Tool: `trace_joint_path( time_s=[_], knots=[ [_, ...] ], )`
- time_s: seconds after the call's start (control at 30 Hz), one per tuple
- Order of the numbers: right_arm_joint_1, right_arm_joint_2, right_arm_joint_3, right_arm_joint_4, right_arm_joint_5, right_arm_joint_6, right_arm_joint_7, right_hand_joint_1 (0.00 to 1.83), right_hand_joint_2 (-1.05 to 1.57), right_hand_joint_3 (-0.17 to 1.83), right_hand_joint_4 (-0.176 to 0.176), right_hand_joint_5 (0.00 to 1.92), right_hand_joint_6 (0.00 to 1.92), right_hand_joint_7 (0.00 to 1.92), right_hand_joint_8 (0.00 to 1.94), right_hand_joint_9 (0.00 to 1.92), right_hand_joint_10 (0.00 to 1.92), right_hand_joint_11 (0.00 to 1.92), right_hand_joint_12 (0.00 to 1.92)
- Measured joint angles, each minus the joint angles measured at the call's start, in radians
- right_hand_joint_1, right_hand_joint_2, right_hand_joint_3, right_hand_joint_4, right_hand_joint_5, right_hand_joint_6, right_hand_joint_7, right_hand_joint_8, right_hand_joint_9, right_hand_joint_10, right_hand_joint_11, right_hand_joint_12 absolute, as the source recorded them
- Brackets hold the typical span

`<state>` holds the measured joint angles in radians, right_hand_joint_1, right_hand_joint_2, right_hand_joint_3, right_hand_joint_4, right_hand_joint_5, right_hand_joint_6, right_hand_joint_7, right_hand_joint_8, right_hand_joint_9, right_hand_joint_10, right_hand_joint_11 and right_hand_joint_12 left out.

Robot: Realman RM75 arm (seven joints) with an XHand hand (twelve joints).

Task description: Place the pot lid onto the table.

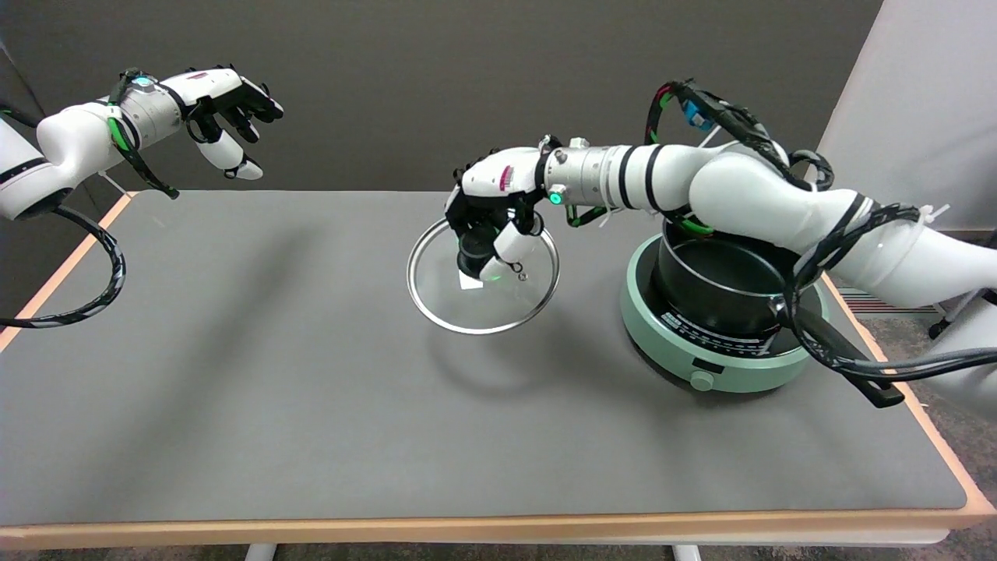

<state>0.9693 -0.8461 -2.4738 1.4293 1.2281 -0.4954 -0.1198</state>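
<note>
Gripping the black knob at the centre of the glass pot lid [483, 274], the right hand [492, 226] has its fingers wrapped down around that knob, palm over the top. Lid held off the surface: a soft round shadow lies on the table [311, 405] below and slightly nearer the camera than the lid, apart from its rim. Lid tilted a little, far edge higher than near edge. Metal rim visible except at the far side, where the hand hides it; glass clear, grey tabletop showing through. Lid sits to the left of the green cooker [716, 343], near it but not touching. Black pot [720, 284] stands uncovered on the cooker, its long black handle [849, 362] pointing toward the table's near right corner. Right arm passes over the pot's far rim on its way to the lid. Cables trail along the arm and hang beside the pot handle.
</note>
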Motion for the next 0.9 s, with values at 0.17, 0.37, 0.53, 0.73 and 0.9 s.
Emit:
trace_joint_path(
  time_s=[0.17,0.37,0.53,0.73,0.9],
  knots=[
    [0.024,-0.027,-0.014,-0.038,-0.088,-0.021,0.06,1.22,0.95,0.45,-0.067,0.8,1.21,0.97,1.27,0.89,1.43,0.7,1.36],
    [0.06,-0.074,-0.024,-0.142,-0.157,-0.028,0.104,1.22,0.95,0.46,-0.063,0.81,1.22,0.97,1.27,0.89,1.43,0.7,1.36],
    [0.088,-0.114,-0.03,-0.25,-0.197,-0.028,0.127,1.21,0.95,0.46,-0.061,0.81,1.22,0.97,1.27,0.89,1.43,0.7,1.36],
    [0.117,-0.159,-0.034,-0.381,-0.25,-0.025,0.145,1.21,0.95,0.46,-0.059,0.81,1.22,0.97,1.27,0.89,1.43,0.7,1.35],
    [0.14,-0.192,-0.029,-0.481,-0.299,-0.015,0.156,1.21,0.95,0.46,-0.059,0.81,1.22,0.97,1.27,0.89,1.43,0.7,1.35]
  ],
)
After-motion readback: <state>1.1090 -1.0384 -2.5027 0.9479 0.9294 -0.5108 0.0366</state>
